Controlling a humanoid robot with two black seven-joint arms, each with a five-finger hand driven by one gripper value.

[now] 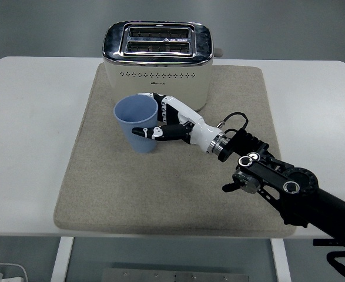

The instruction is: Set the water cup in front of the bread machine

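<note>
Head view shows my right hand (160, 120) wrapped around the cup (138, 123), thumb across its near side and fingers (150, 96) curled behind the rim, so I read it as clamped on the cup. The cup stands upright on the mat (166, 194), just in front of the toaster (158, 59) and a little toward the table's left edge from the toaster's middle. Whether its base rests on the mat or hangs a hair above it, I cannot tell.

I judge this to be the placing step, close to its end: the cup is already where the task wants it. The next move, as I see it, calls for making sure the base is down flat, then spreading the fingers gently and drawing the hand back toward the right edge without dragging the rim along. The cup looks light and empty, so a snagged finger could tip it.

The toaster stands at the far edge of the table (31, 147), close behind my fingers, leaving little room there; I would pull out sideways and not backward into it. Nothing else crowds the mat. My left arm is not in view.
</note>
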